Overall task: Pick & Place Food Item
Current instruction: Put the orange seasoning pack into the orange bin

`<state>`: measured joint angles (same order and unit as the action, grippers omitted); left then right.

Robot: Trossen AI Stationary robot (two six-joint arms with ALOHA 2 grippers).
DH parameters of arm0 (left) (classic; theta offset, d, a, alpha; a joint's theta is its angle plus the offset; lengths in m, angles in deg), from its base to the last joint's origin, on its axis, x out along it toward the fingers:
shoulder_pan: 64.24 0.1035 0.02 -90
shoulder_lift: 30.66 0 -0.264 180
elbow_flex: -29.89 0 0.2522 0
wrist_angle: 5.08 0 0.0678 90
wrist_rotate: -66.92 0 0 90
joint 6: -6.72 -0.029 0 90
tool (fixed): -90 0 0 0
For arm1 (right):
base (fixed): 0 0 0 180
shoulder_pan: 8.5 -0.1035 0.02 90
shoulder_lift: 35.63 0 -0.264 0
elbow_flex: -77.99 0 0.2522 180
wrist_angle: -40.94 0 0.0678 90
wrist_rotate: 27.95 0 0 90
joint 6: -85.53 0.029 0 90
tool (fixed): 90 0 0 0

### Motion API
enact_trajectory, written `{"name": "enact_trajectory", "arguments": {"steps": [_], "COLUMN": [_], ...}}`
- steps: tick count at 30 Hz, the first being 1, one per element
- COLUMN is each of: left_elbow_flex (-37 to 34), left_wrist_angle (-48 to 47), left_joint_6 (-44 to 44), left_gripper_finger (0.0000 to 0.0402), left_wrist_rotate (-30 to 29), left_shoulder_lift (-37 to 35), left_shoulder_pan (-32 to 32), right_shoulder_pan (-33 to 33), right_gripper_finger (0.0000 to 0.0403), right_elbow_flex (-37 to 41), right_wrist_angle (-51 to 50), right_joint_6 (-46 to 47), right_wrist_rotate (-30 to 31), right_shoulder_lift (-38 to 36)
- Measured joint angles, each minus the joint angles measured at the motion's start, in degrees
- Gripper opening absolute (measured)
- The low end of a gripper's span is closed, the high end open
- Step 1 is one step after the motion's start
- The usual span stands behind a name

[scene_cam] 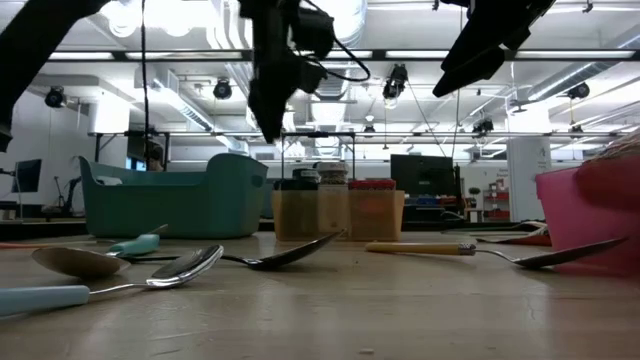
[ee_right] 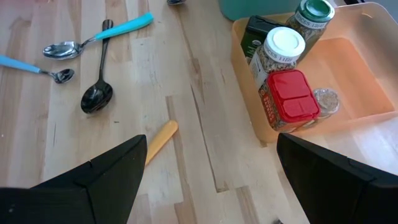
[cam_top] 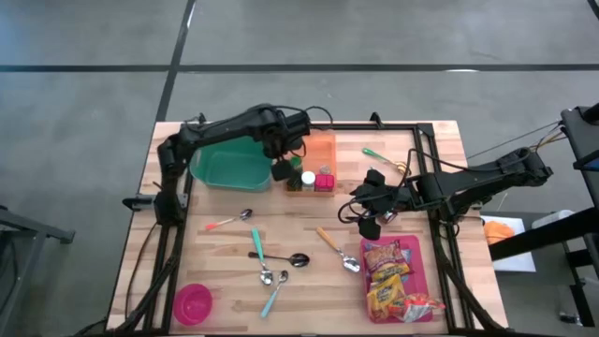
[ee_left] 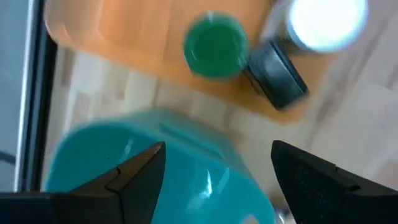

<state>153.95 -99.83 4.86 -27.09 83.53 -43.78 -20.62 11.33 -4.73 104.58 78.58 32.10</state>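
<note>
Desk (cam_top: pixel 309 281) seen from overhead: wooden top, both arms reaching in from the sides. Left gripper (cam_top: pixel 285 171) hangs over the gap between the teal bin (cam_top: pixel 227 167) and the orange tray (cam_top: pixel 321 150), fingers apart, nothing between them. Spice jars (cam_top: pixel 314 180) stand packed in the near end of the tray. Right gripper (cam_top: pixel 367 223) waits mid-desk, right of the tray, fingers spread and empty. Pink tray (cam_top: pixel 418 271) at the near right holds snack packets (cam_top: pixel 391 279). Spoons (cam_top: pixel 271 262) lie scattered across the middle; a pink bowl (cam_top: pixel 193 304) sits at the near left corner.

Low view: left gripper (scene_cam: pixel 268 105) hangs clear above the desk, over the join of bin (scene_cam: pixel 170 200) and tray (scene_cam: pixel 340 215), touching neither. Right arm (scene_cam: pixel 490 45) is high at upper right. Spoons (scene_cam: pixel 185 265) lie in the foreground.

Left wrist view: two dark fingers (ee_left: pixel 134 171) well apart, bin (ee_left: pixel 155 168) below them, tray (ee_left: pixel 124 37) beyond with a green-lidded jar (ee_left: pixel 214 46), a dark jar (ee_left: pixel 277 74) and a white lid (ee_left: pixel 326 22).

Right wrist view: fingers (ee_right: pixel 99 180) wide apart, framing bare desk (ee_right: pixel 199 124). Tray (ee_right: pixel 348 74) holds a red-lidded jar (ee_right: pixel 289 96), a white-lidded jar (ee_right: pixel 283 50), the green-lidded one (ee_right: pixel 314 15). Spoons (ee_right: pixel 93 62) lie off to the side, a yellow handle (ee_right: pixel 160 138) nearer.
</note>
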Motion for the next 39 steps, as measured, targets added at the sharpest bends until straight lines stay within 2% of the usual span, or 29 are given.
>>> {"name": "enact_trajectory", "arguments": {"steps": [9,18,21,23,28,30,35,39], "left_elbow_flex": [-0.1,-2.0,-5.3,-8.3,-17.5,-21.1,-29.9,-36.8], "left_wrist_angle": [-6.6,-8.2,-7.4,-6.1,-2.7,-0.7,5.7,12.1], "left_joint_6": [8.1,8.4,10.2,11.7,13.7,14.5,15.5,15.4], "left_gripper_finger": [0.0294,0.0294,0.0294,0.0294,0.0294,0.0294,0.0294,0.0294], "left_wrist_rotate": [0.2,-0.3,-0.5,-0.5,-0.5,-0.5,-0.5,-0.5], "left_shoulder_lift": [-4.6,-6.5,-6.6,-6.6,-7.3,-8.2,-11.1,-14.9], "left_shoulder_pan": [-9.5,-22.6,-26.3,-28.6,-33.6,-35.2,-37.0,-37.1], "right_shoulder_pan": [0.0,0.0,0.0,0.0,0.0,0.0,0.0,0.0], "right_gripper_finger": [0.0357,0.0357,0.0357,0.0357,0.0357,0.0357,0.0357,0.0357], "right_elbow_flex": [0.0,0.0,0.0,0.0,0.0,0.0,0.0,0.0], "right_wrist_angle": [-0.1,-0.6,-1.3,-2.3,-2.8,-2.8,-2.6,-2.1], "right_joint_6": [0.0,0.0,0.0,-1.0,-5.8,-7.2,-7.7,-6.7], "right_wrist_rotate": [-0.1,-0.5,-1.6,-5.5,-22.6,-27.3,-28.0,-24.9], "right_shoulder_lift": [0.0,0.0,0.0,0.0,0.0,0.0,0.0,0.0]}}
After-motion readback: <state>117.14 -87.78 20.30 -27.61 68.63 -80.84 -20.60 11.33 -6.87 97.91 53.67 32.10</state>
